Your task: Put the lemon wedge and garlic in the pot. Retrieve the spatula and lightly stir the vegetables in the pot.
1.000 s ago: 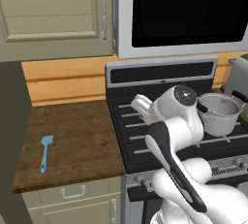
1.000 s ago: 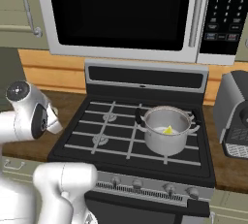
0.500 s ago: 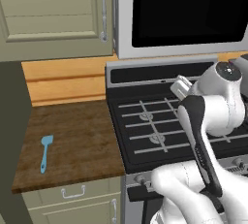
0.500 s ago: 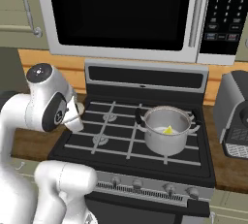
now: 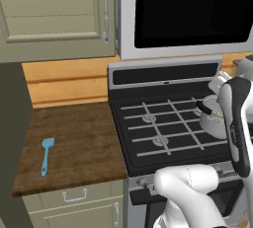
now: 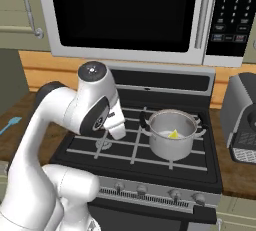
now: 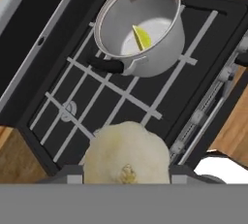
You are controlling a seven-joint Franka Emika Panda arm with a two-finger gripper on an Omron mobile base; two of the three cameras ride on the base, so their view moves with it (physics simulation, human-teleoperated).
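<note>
So the arm has swung across since a second ago: back then its elbow sat low at the stove's left, now the gripper hangs over the left burners, short of the pot. Nothing else has budged; spatula, pot and wedge sit where they were.

Going left to right: the spatula lies far off to the hand's left on the wooden counter, long axis running front to back, blade toward the wall, handle toward the counter's front edge, bare wood all round it. Then the stove, with open grates under the hand. In the hand view the garlic sits pinched between the fingers, the jaws partly closed on it. Just beyond the hand stands the pot, its black handle pointing back toward the hand, the lemon wedge inside on the pale bottom, tip toward the handle side. Past the pot, by the stove's right edge, the coffee machine crowds that side.
</note>
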